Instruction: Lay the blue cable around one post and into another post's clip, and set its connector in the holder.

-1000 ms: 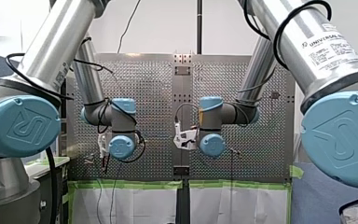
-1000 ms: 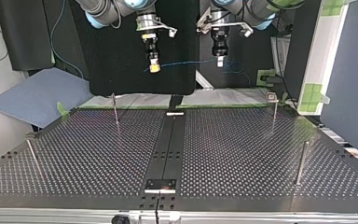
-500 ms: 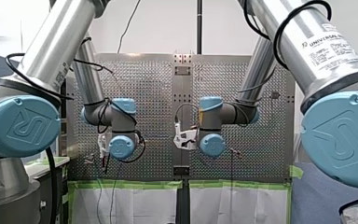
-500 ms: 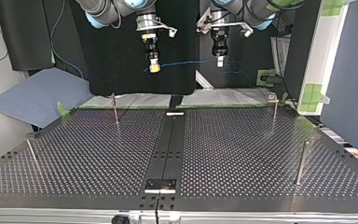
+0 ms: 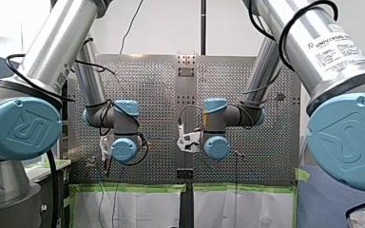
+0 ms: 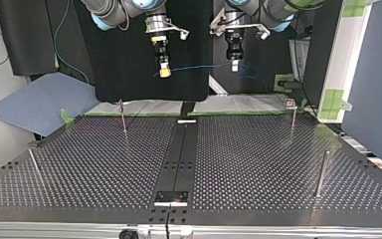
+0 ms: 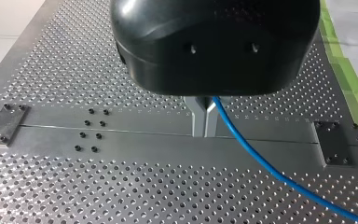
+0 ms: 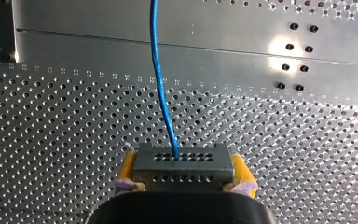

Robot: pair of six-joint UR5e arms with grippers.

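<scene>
Blue cable [image 6: 199, 66] spans well above the counter [image 6: 258, 164]: my right gripper [image 8: 184, 169] clamps its connector [image 8: 182, 161], my left gripper [image 7: 204, 122] seemingly pinches the cable, likely keeping it straight for routing.

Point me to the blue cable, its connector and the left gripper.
blue cable [image 8: 154, 46], right wrist view, stretch ahead of connector
connector [image 8: 182, 167], right wrist view, holed front face
left gripper [image 7: 204, 133], left wrist view, between fingertips

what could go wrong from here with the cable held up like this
The cable runs nearly straight between my left gripper and the connector in my right gripper; pulling apart might slip it or strain it. The posts are thin, so the lowered cable could miss one.
</scene>
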